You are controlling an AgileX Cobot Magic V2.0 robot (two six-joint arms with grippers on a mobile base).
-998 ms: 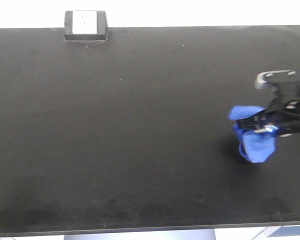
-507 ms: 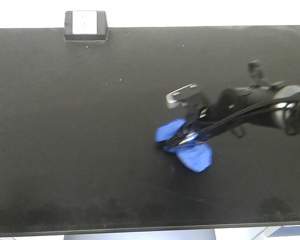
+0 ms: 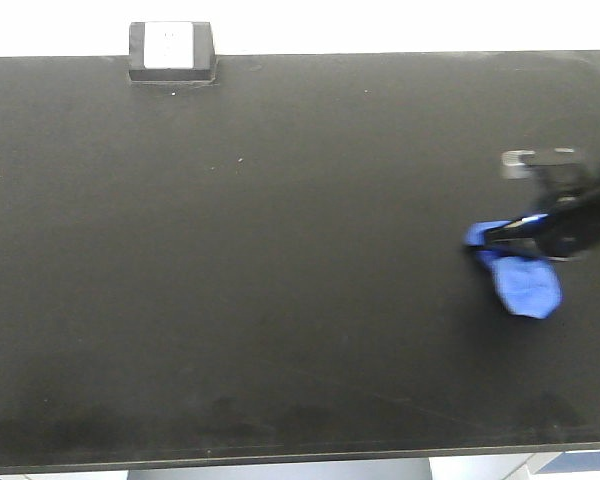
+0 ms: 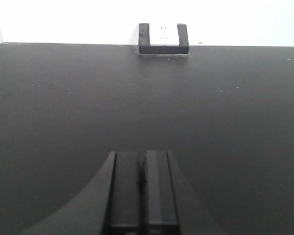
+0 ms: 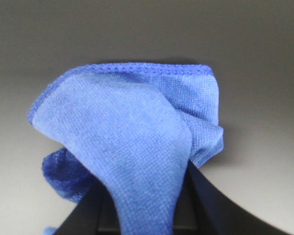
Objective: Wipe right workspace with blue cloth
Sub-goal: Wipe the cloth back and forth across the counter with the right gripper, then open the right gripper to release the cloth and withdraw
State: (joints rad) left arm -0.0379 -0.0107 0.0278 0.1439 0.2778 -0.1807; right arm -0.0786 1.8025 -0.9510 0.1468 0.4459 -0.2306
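Treat the right jaws as the working tool: they are clamped on the blue cloth (image 3: 525, 285), pinching it near one bunched end, so the fabric sits directly at the jaw tips and no re-grasp appears necessary. In the front view one small lobe protrudes just ahead of the tips, and the larger lobe spreads to one side of the jaws, towards the near edge of the counter. The cloth's long axis therefore runs roughly across the jaw line, not along it. The right wrist view confirms the grip, with folded fabric rising from between the two dark fingers and filling about a third of the frame. Whether the cloth presses on the surface cannot be confirmed from these views, so verify contact before you sweep. Nearly all of the right workspace (image 3: 230, 250) lies ahead of the right jaw tips. The box fitting (image 3: 170, 50) stands well apart from them, ahead and off towards the far edge. Judge the coming stroke as a push forward from the tips, dragging the larger lobe flat. The left jaws are pressed together on nothing and hover over bare counter, with the box fitting straight ahead of them. The right arm is plainly the nearer one, so keep the left parked.
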